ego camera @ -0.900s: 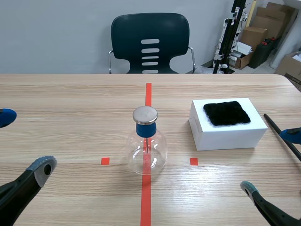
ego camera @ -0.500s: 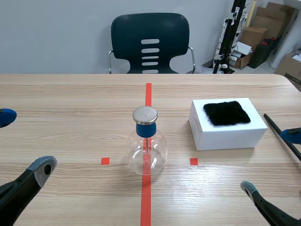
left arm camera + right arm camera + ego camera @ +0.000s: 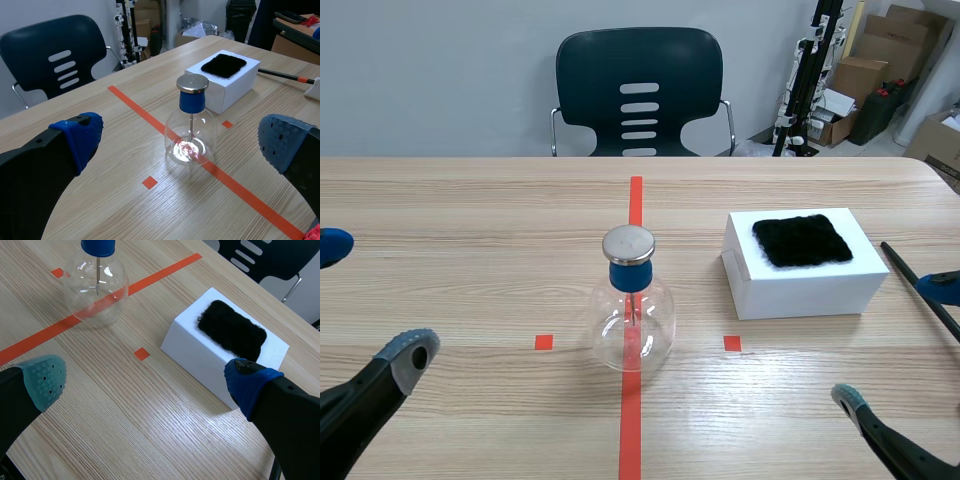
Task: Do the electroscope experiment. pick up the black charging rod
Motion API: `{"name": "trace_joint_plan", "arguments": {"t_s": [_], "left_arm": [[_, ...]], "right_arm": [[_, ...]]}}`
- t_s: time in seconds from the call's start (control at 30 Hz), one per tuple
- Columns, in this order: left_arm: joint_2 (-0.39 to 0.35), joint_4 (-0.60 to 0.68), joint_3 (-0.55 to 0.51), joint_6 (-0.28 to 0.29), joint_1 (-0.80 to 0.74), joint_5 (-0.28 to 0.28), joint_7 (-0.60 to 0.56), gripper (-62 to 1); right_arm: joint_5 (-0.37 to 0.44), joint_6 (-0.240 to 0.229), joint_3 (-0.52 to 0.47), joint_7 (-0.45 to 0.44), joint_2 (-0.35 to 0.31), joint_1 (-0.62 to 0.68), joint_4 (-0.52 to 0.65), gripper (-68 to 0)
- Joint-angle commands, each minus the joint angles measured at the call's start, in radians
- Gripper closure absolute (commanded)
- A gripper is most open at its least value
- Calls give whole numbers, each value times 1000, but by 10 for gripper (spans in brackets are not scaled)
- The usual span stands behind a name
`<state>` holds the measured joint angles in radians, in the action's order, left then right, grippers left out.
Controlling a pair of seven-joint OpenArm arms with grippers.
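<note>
The black charging rod (image 3: 920,290) lies on the table at the far right, just right of the white box (image 3: 800,275); in the left wrist view the rod (image 3: 282,75) lies to the right of the box. My right gripper (image 3: 895,345) stands open at the table's front right, its blue pad beside the rod and nothing between its fingers. In the right wrist view the right gripper (image 3: 147,380) is open over bare wood, with the box (image 3: 200,352) ahead. My left gripper (image 3: 365,305) is open at the front left. From the left wrist, the left gripper (image 3: 182,142) faces the glass electroscope flask (image 3: 191,135).
The flask (image 3: 632,315), with a blue stopper and metal cap, stands on the red centre line. A black fur pad (image 3: 802,240) lies on top of the white box. A dark chair (image 3: 638,95) stands behind the far table edge.
</note>
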<state>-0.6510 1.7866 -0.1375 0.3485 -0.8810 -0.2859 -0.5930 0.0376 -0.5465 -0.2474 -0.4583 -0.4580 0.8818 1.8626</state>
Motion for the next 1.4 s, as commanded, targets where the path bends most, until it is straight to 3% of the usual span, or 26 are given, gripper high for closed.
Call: {"name": "trace_joint_plan", "arguments": {"t_s": [0.0,0.33,0.43,0.6,0.87,0.97,1.1,1.37], "left_arm": [[5,25,5,0,3,-10,-18,-623],[5,-14,7,-1,34,-10,-50,-623],[5,-56,14,0,43,-10,-112,-623],[5,-170,58,0,101,27,-195,-623],[-13,-378,185,-1,215,51,-335,-623],[-28,-442,243,-1,261,74,-385,-623],[-49,-516,323,-1,325,89,-451,-623],[-68,-652,466,-1,466,96,-545,-623]], "right_arm": [[15,1,-9,-11,-13,2,1,-679],[15,5,-9,-10,-13,2,1,-679],[17,-20,-8,-7,-13,2,1,-679],[14,-19,-11,67,-16,2,1,-679],[15,-19,-11,72,-16,2,1,-679],[19,4,-12,93,-16,-2,6,-679],[80,39,-14,223,-16,-37,26,-679],[284,123,-14,622,-36,-187,28,-679]]}}
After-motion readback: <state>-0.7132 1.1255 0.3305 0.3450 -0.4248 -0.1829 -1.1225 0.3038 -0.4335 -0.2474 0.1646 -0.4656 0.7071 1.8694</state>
